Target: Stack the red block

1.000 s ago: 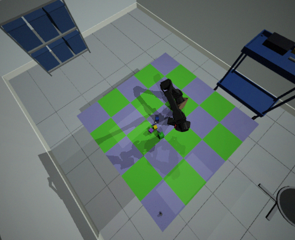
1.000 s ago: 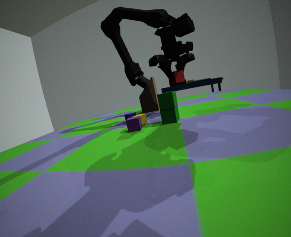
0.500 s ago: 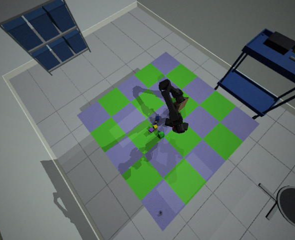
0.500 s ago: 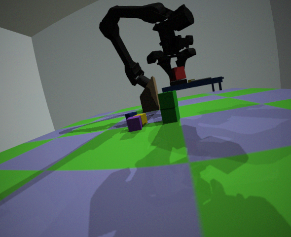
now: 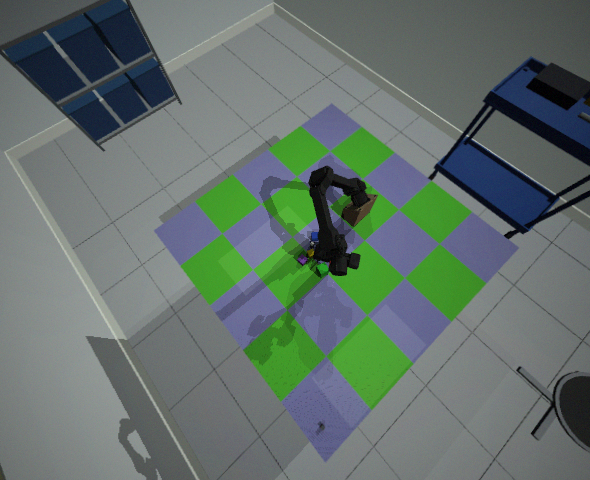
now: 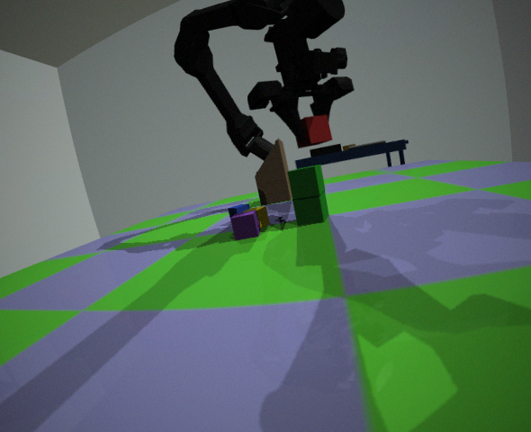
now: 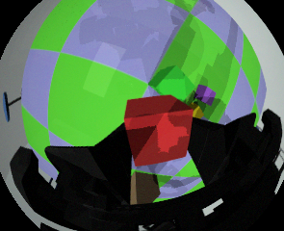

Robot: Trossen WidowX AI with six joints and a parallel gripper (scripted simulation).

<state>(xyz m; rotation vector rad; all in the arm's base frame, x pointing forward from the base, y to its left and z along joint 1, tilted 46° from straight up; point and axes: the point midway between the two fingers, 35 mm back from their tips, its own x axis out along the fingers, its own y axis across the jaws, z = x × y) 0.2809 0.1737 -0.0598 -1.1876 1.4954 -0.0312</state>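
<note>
Near the middle of the green-and-violet checkered mat, the black parallel-jaw gripper pinches the red cube block in the air above the two-cube green tower, apart from it, beside small purple, yellow and blue cubes.

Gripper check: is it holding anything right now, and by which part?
Yes. The gripper is shut on the red cube-shaped block, its fingers pressed against two opposite side faces, holding it in the air above the green two-block tower.
</note>
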